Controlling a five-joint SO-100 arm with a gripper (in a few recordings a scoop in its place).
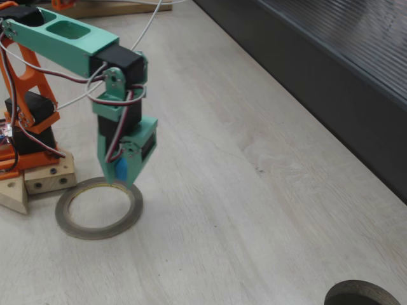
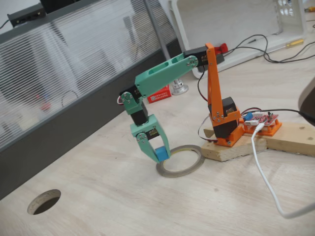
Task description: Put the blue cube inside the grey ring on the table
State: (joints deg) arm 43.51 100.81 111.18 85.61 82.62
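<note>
The green tool (image 2: pixel 160 154) pinches the small bright blue cube (image 2: pixel 162 153) just above the thin flat grey ring's (image 2: pixel 193 166) rim on the pale wood-grain worktop (image 1: pixel 254 210).

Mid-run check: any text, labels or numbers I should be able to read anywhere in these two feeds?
None is readable.
Red box behind the arm: pale markings, too blurred to read.
Red circuit board on the wooden base: any print too small to read.
Blue cube, grey ring: no markings visible.
</note>
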